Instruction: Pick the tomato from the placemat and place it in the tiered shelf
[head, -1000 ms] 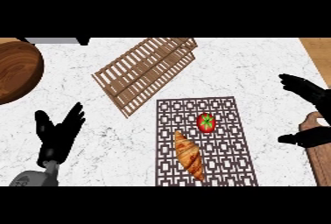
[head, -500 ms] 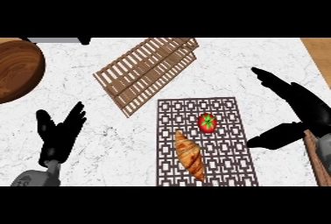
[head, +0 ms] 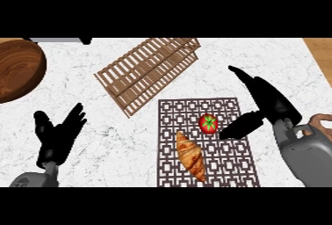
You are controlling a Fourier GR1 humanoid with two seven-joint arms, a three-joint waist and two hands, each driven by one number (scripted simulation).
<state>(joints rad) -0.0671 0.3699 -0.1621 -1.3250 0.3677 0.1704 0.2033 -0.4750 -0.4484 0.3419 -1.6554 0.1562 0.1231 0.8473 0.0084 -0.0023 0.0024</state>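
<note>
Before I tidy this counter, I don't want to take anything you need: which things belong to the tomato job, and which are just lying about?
For the job:
- tomato
- placemat under it
- shelf
- right hand, open beside the tomato

Lying about:
- croissant on the placemat
- bowl at upper left
- left hand, resting open at lower left

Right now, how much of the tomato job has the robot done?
Nothing is finished yet: the tomato lies on the placemat. In hand: the right hand hovers open just right of the tomato, thumb toward it, not holding it. Left: grasp the tomato, carry it to the tiered shelf and set it in. The left hand rests open at lower left.
</note>
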